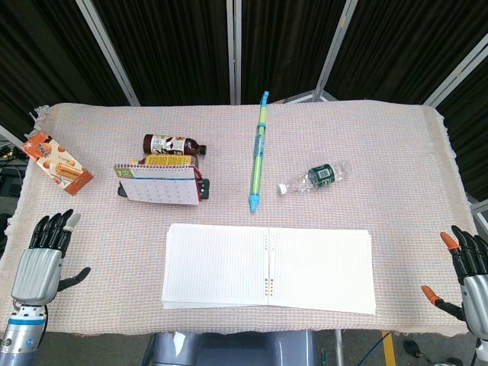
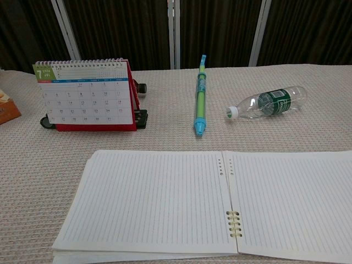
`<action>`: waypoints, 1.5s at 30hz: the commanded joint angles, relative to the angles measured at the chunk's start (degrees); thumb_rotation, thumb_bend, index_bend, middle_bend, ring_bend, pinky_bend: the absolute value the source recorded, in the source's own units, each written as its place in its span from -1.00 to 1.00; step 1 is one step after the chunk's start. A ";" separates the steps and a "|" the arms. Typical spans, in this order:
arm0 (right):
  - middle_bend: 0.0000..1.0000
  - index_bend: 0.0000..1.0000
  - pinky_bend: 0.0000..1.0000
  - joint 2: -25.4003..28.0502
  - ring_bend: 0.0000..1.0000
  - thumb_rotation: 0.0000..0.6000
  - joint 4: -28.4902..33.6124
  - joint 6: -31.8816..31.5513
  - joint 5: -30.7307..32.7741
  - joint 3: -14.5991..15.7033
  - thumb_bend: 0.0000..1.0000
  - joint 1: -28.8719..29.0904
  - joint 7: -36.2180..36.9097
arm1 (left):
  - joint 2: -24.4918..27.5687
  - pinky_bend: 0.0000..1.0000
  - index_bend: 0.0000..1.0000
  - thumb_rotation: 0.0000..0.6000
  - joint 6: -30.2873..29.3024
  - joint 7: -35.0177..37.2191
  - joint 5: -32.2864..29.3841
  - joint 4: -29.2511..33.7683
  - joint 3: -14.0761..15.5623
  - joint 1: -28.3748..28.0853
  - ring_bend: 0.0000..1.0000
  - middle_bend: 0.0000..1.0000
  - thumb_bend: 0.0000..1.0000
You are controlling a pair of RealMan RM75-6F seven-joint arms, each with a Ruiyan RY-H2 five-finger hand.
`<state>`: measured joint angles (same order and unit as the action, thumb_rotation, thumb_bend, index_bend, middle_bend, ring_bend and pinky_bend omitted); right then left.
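— Where are the hands?
— The left hand and right hand rest at the near corners, fingers spread, holding nothing.
— And the notebook?
— It lies open between them on the table.

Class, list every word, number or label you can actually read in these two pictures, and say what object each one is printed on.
"7": large numeral on the green top-left corner of the desk calendar.
Calendar date grid: numbers present, too small to read surely.
Clear water bottle, green label: blurred, unreadable.
Brown bottle label: unreadable.
Orange snack box: print unreadable.
Big pen: barrel markings unreadable.
Open notebook: ruled lines only, no writing.
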<state>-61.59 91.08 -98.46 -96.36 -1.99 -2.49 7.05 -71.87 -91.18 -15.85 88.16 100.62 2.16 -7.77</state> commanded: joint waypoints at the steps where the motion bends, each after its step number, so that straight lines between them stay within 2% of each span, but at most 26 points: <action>1: -1.00 -1.00 -1.00 0.04 -1.00 1.00 -0.11 0.04 -0.05 0.02 -0.86 0.05 0.01 | 0.05 -1.00 -1.00 1.00 0.28 -0.14 -0.21 0.11 -0.09 0.18 -1.00 -1.00 -0.79; 9: -1.00 -1.00 -1.00 0.40 -1.00 1.00 0.99 -1.32 -1.59 0.41 -0.86 -0.38 -0.32 | -0.42 -1.00 -1.00 1.00 0.85 -0.06 -0.53 -0.55 -0.69 0.85 -1.00 -1.00 -0.76; 10: -1.00 -1.00 -1.00 0.44 -1.00 1.00 1.11 -1.28 -1.64 0.43 -0.86 -0.35 -0.28 | -0.55 -1.00 -1.00 1.00 1.01 -0.05 -0.67 -0.62 -0.82 0.83 -1.00 -1.00 -0.71; 12: -1.00 -1.00 -1.00 0.52 -1.00 1.00 1.28 -1.08 -1.57 0.34 -0.86 -0.19 -0.37 | -1.18 -0.91 -1.00 1.00 1.57 -0.10 -1.54 -0.80 -1.57 0.67 -0.98 -1.00 -0.41; 13: -1.00 -1.00 -1.00 0.52 -1.00 1.00 1.33 -0.98 -1.53 0.31 -0.86 -0.13 -0.37 | -1.45 -0.70 -1.00 1.00 1.79 -0.19 -2.02 -0.85 -1.92 0.58 -0.81 -0.91 -0.11; 14: -1.00 -1.00 -1.00 0.53 -1.00 1.00 1.38 -0.79 -1.43 0.27 -0.86 -0.02 -0.30 | -2.04 -0.43 -1.00 1.00 1.98 -0.29 -2.93 -0.93 -2.68 0.43 -0.52 -0.67 0.18; 15: -1.00 -1.00 -1.00 0.53 -1.00 1.00 1.40 -0.65 -1.34 0.23 -0.86 0.05 -0.23 | -2.99 -0.24 -1.00 1.00 1.59 -0.07 -4.09 -1.06 -3.91 0.36 -0.31 -0.48 0.34; 16: -1.00 -1.00 -1.00 0.53 -1.00 1.00 1.42 -0.51 -1.26 0.22 -0.86 0.12 -0.18 | -4.05 -0.03 -1.00 1.00 1.32 0.01 -5.09 -1.46 -5.01 0.22 -0.01 -0.17 0.51; 17: -1.00 -1.00 -1.00 0.54 -1.00 1.00 1.42 -0.25 -1.17 0.23 -0.86 0.23 -0.06 | -5.66 0.07 -1.00 1.00 1.71 0.72 -6.80 -2.10 -6.41 -0.18 0.15 0.02 0.60; 18: -1.00 -1.00 -1.00 0.53 -1.00 1.00 1.42 -0.12 -1.15 0.23 -0.86 0.30 0.02 | -6.52 0.12 -1.00 1.00 2.77 1.66 -8.23 -2.38 -7.09 -0.57 0.22 0.10 0.65; 19: -1.00 -1.00 -1.00 0.50 -1.00 1.00 1.24 0.27 -1.13 0.27 -0.86 0.50 0.18 | -7.95 0.16 -1.00 1.00 9.40 5.53 -14.87 -2.68 -8.89 -2.43 0.28 0.17 0.69; 20: -1.00 -1.00 -1.00 0.50 -1.00 1.00 1.15 0.36 -1.07 0.26 -0.86 0.56 0.30 | -8.01 0.18 -1.00 1.00 11.98 6.29 -17.29 -3.11 -9.96 -3.45 0.32 0.22 0.73; 24: -1.00 -1.00 -1.00 0.58 -1.00 1.00 1.18 0.30 -1.11 0.19 -0.86 0.66 0.71 | -8.34 0.21 -1.00 1.00 17.70 7.13 -22.78 -3.86 -11.85 -5.70 0.37 0.27 0.84; 31: -1.00 -1.00 -1.00 0.59 -1.00 1.00 1.24 0.64 -1.05 0.32 -0.86 0.78 0.64 | -8.90 0.22 -1.00 1.00 26.04 9.05 -31.60 -3.53 -14.81 -9.21 0.37 0.28 0.85; 36: -1.00 -1.00 -1.00 0.61 -1.00 1.00 1.15 0.61 -0.86 0.28 -0.86 0.78 0.90 | -9.53 0.22 -1.00 1.00 27.66 7.54 -34.69 -5.47 -15.89 -11.12 0.38 0.28 0.85; 45: -1.00 -1.00 -1.00 0.48 -1.00 1.00 0.93 0.65 -0.52 0.17 -0.86 0.79 0.82 | -11.56 0.22 -1.00 1.00 31.86 2.78 -43.93 -9.60 -17.53 -15.74 0.38 0.29 0.85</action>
<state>-61.10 92.01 -97.81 -96.88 -1.82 -1.70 7.87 -82.82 -60.22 -11.99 45.58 91.96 -14.94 -22.47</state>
